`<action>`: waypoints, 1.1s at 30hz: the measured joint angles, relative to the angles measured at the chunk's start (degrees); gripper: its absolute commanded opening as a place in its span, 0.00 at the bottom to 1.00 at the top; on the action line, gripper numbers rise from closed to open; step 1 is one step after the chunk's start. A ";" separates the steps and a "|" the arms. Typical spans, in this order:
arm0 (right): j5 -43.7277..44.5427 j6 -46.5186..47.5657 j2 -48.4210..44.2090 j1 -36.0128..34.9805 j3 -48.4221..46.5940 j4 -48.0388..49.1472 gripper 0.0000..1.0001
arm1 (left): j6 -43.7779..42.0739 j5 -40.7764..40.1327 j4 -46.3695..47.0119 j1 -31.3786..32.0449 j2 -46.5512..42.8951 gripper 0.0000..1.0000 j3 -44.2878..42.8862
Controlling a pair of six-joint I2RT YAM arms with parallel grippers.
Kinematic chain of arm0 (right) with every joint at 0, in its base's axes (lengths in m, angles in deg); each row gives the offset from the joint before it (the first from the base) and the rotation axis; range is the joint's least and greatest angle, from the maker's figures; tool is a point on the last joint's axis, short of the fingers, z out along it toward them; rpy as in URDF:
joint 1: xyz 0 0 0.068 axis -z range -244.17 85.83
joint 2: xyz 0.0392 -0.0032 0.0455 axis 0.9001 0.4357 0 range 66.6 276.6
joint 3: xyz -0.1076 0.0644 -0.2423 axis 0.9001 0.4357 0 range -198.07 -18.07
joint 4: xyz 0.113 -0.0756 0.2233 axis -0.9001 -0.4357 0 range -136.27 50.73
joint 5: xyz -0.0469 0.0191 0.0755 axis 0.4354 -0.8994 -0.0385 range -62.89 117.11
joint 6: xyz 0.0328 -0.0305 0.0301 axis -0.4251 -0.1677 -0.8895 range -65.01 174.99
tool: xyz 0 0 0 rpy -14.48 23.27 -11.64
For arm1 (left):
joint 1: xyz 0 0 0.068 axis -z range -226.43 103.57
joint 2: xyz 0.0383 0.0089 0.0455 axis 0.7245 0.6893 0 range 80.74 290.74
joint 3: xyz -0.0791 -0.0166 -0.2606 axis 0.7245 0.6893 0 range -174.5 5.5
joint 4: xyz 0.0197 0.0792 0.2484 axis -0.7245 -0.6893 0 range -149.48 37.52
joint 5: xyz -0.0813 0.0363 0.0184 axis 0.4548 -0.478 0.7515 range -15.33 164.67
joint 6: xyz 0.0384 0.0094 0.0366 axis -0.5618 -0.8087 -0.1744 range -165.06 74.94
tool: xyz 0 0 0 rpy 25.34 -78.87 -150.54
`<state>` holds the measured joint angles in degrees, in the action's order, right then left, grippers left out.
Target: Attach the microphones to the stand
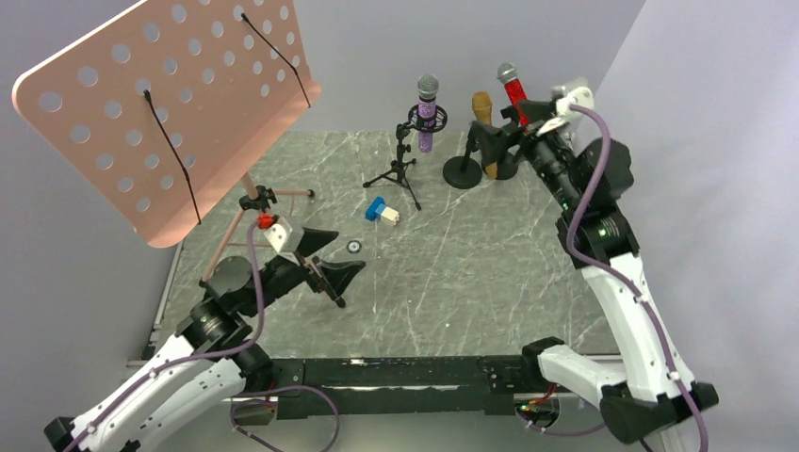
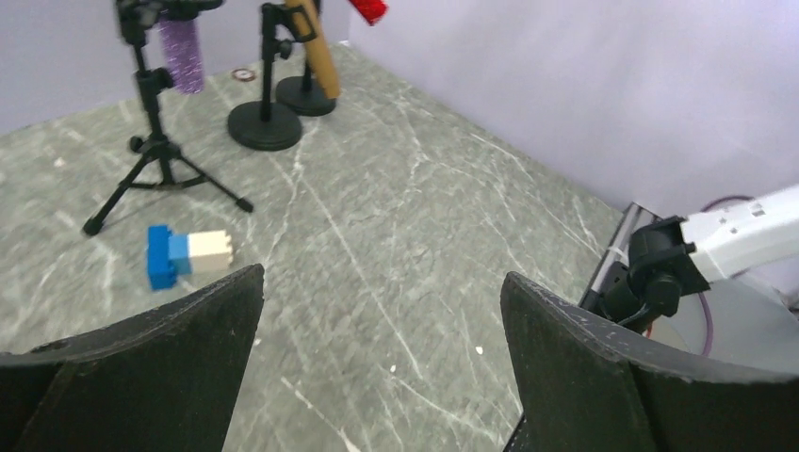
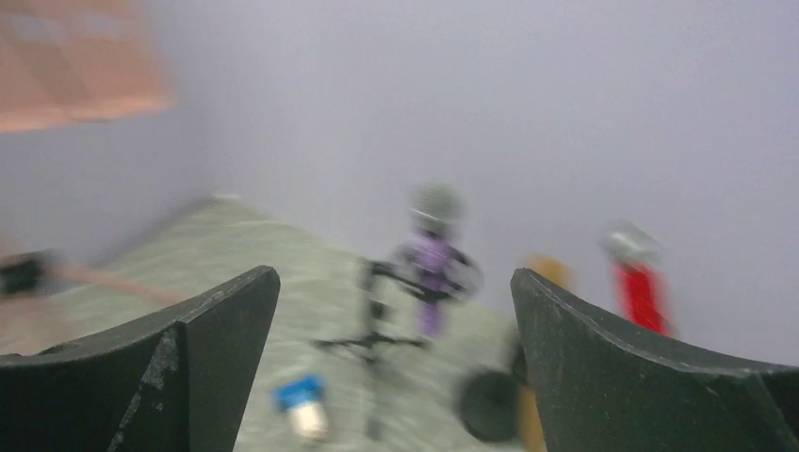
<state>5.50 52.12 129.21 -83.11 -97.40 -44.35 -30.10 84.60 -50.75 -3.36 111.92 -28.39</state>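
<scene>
Purple glitter microphone (image 1: 429,90), plain gold microphone (image 1: 482,105) and red glitter microphone (image 1: 515,91) sat far in black stands (image 1: 462,171), task seemingly complete; left gripper (image 2: 382,282) and right gripper (image 3: 396,282) gaped, empty.

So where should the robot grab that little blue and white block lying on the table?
Probably across its two long sides, around the middle, coming straight down from above. The block lies flat on the table with nothing touching it, so the open left hand, which is the nearer one, can straddle it.
</scene>
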 measured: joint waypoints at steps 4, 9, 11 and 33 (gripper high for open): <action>22.69 3.78 -7.56 3.02 13.55 1.55 1.00 | 2.97 -7.98 -8.13 0.02 -6.47 0.99 0.59; 34.93 2.69 -11.69 7.32 26.27 -7.26 1.00 | 4.66 -19.98 -18.40 0.02 -7.78 0.99 0.33; 36.76 2.45 -13.94 7.89 27.82 -10.49 1.00 | 4.52 -22.62 -21.55 0.02 -7.19 0.99 -0.22; 19.54 -1.55 -23.65 22.53 29.73 -14.60 1.00 | -2.29 -31.23 -26.71 0.02 -13.79 0.99 -0.55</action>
<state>25.04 50.57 105.56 -60.57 -67.68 -58.95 -32.40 53.37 -77.45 -3.33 98.13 -28.94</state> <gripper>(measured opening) 0.997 0.993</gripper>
